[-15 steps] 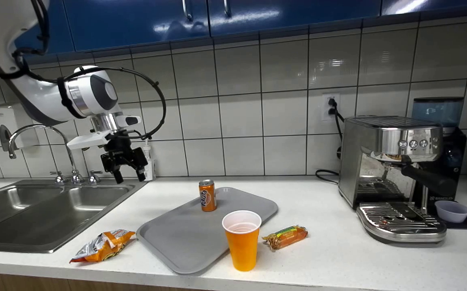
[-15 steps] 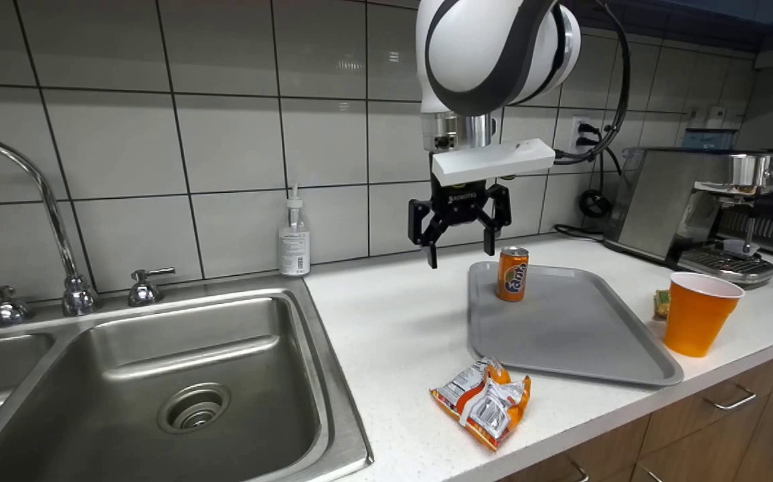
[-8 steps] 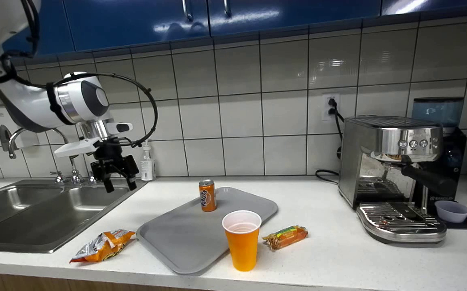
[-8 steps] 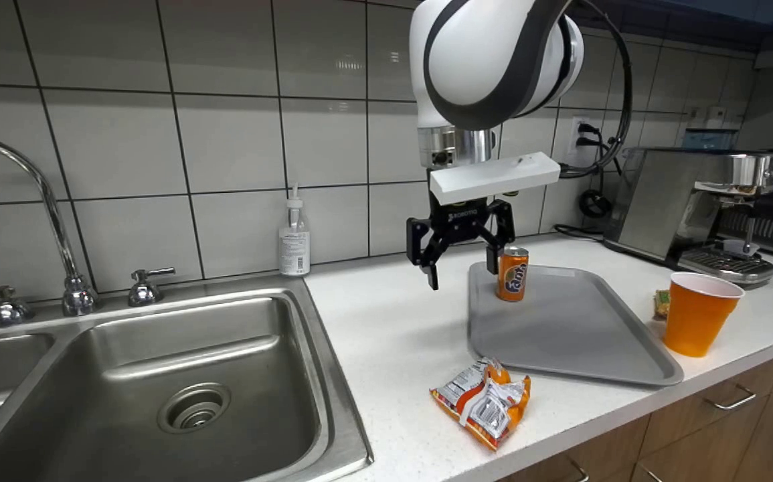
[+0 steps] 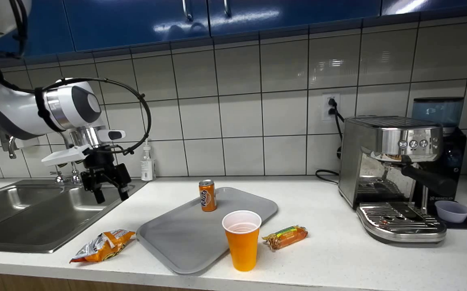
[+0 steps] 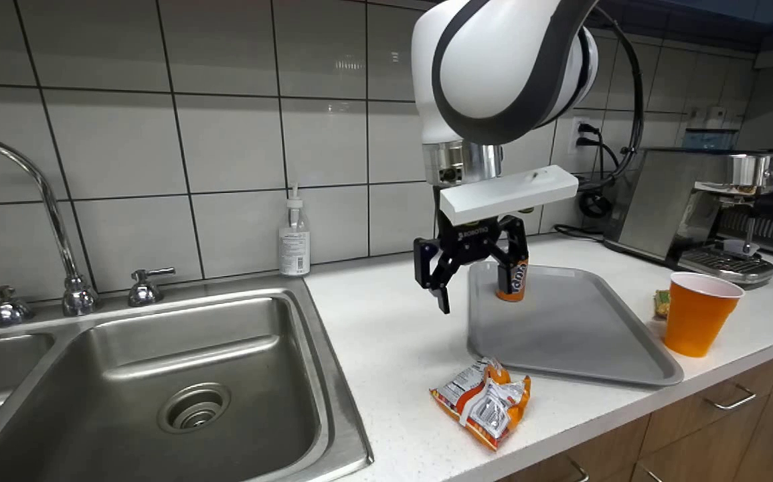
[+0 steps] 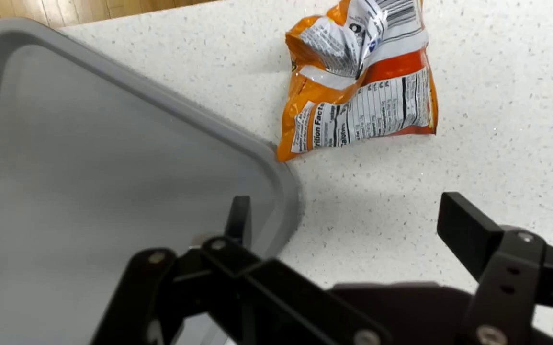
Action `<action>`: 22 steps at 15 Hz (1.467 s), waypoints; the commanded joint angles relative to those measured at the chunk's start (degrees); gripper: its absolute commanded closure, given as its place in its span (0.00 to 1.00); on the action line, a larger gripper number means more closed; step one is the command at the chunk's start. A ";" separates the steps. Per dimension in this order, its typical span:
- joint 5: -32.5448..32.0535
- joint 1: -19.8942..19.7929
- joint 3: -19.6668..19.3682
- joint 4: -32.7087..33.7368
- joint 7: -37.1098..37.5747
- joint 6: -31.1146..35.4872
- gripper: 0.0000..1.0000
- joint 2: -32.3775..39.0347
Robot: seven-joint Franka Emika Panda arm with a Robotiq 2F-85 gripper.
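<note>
Snack bag [image 7: 362, 91], one, lies on the counter [image 7: 506, 158] at the upper middle of the wrist view, apart from the gripper [image 7: 345, 208], whose two fingers stand wide apart. One gray tray [image 7: 89, 167] fills the left, its rim at the bag's corner. In an exterior view, a finger partly hides the single Fanta can [image 6: 520, 280]; one orange plastic cup [image 6: 701, 314], at right, blocks most of one wrapped snack packet [image 6: 662, 303].

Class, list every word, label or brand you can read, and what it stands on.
"ROBOTIQ", on the gripper.
"rition Facts", on the snack bag, its beginning not visible.
"Fanta", on the orange can, slightly blurred.
Too small or blurred: the snack bag's finer print, and lettering on the pump bottle, coffee grinder and orange packet.
</note>
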 commanded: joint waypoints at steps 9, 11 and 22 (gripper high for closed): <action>-1.33 0.29 1.45 -6.76 2.19 1.22 0.00 -2.52; -1.20 0.47 1.63 -7.19 2.02 1.27 0.00 -2.13; -1.57 0.96 1.83 -7.89 2.31 2.25 0.00 0.28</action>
